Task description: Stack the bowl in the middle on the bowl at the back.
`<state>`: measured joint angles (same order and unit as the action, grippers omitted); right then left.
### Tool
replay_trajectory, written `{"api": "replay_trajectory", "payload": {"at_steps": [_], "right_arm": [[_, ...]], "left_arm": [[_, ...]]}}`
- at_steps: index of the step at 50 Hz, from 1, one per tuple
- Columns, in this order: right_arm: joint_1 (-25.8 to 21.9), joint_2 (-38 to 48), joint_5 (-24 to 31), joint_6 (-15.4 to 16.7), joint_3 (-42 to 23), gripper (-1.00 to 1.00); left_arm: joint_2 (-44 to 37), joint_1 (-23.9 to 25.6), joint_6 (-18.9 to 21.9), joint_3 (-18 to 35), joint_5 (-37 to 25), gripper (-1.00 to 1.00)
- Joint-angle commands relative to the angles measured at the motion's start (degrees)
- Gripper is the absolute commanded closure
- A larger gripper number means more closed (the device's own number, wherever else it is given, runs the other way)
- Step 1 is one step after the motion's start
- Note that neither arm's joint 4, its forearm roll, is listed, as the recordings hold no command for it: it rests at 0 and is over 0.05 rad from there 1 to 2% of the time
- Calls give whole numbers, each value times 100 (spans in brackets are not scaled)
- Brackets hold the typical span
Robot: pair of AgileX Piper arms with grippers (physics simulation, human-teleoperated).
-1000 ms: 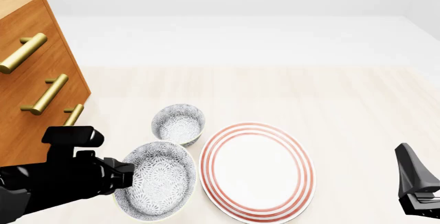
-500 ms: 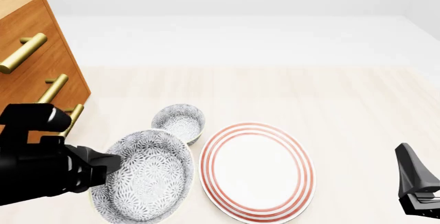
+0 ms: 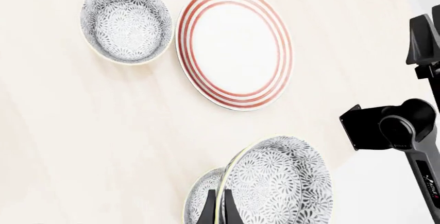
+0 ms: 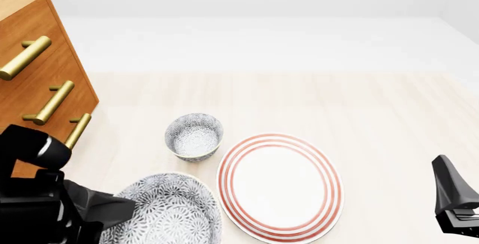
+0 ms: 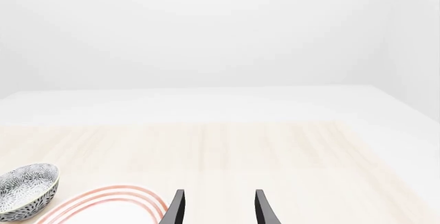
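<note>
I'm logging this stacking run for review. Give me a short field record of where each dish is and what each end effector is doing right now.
held dish: speckled grey-white bowl in the middle, lifted and tilted, rim pinched by left end effector
target dish: matching speckled bowl at the back, upright on the table, empty
other dish: large red-ringed white plate, flat, beside the back bowl
right end effector: open, holding nothing
stacking: not yet done

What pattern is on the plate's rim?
Concentric red rings on white; the plate shows best in the front view.
</note>
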<state>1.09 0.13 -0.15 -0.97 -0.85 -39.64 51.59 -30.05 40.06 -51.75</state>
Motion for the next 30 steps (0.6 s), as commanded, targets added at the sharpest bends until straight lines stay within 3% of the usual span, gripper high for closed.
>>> {"api": "replay_trajectory", "payload": {"at_steps": [1, 22, 30], "right_arm": [[-2, -8, -5, 14, -13, -100], [-2, -8, -5, 31, -27, -100], [-3, -10, -7, 37, -41, -100]], "left_arm": [[83, 520, -243, -240, 23, 100], [345, 714, -554, -982, 176, 100], [229, 782, -649, -1330, 517, 100]]}}
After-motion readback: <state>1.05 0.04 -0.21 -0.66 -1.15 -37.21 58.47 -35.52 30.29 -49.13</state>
